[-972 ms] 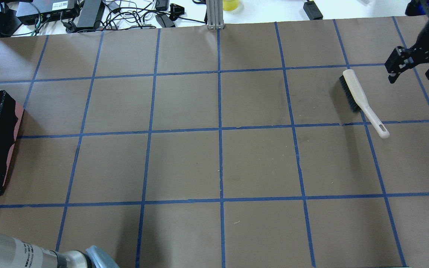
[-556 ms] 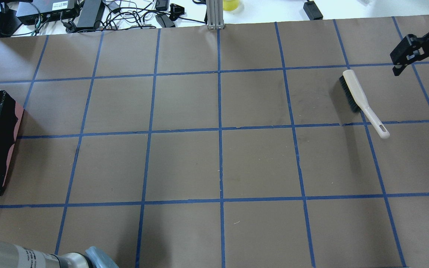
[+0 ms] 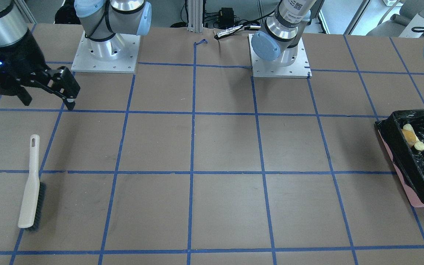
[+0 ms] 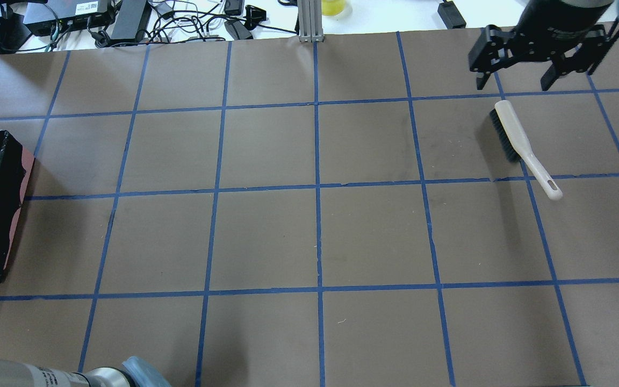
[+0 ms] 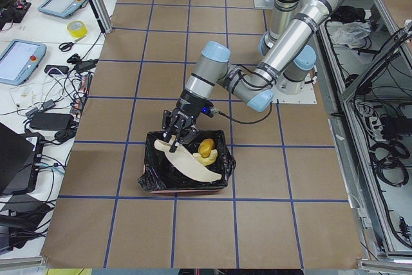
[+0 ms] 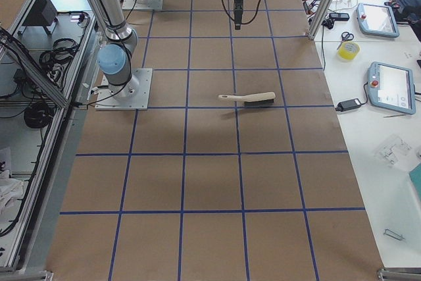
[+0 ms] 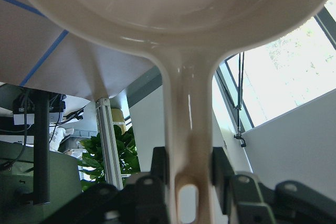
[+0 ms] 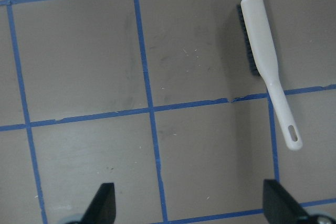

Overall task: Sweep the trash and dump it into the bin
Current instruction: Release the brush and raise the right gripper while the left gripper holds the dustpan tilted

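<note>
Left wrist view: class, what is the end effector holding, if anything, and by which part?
The left end effector grips the beige dustpan by its handle, near the hanging hole. The right end effector holds nothing.

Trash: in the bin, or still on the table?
In the bin. Front view shows the trash on its black liner; the left gripper holds the dustpan tilted over it.

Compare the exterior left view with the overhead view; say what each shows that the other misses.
Only exterior left: the left gripper holding the dustpan over the bin. Only overhead: the right gripper, open, beyond the brush. Both: the bin with trash inside and the brush lying on the table.
</note>
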